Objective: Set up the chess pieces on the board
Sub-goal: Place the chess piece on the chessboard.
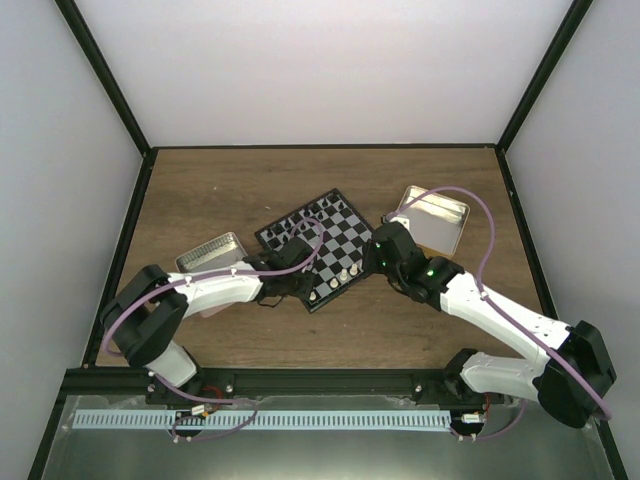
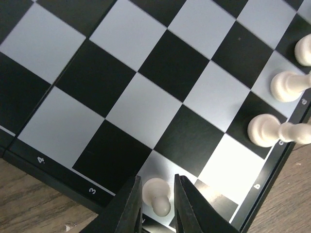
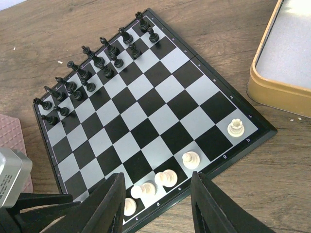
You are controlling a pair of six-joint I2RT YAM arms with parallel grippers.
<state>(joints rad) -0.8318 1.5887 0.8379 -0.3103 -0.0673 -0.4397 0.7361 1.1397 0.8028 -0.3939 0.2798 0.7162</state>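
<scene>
Brown wooden tabletop (image 1: 200, 190) holds a small black-and-silver checked chessboard (image 1: 345, 235) at its centre. The left gripper (image 2: 156, 182) narrowly brackets a cream-white chess piece (image 2: 158, 196) standing near the board's corner (contact unclear). The right gripper (image 3: 156, 175) hangs parted, empty.

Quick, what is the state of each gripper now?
Left gripper: jaws slightly open around a white chess piece, apparently not gripping it.
Right gripper: open, holding nothing.

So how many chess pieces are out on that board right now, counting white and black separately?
White pieces: 6 (five along the near edge row, one between the fingers of the left hand)
Black pieces: 16 (two full rows on the far side)
Total: 22 on the board
</scene>
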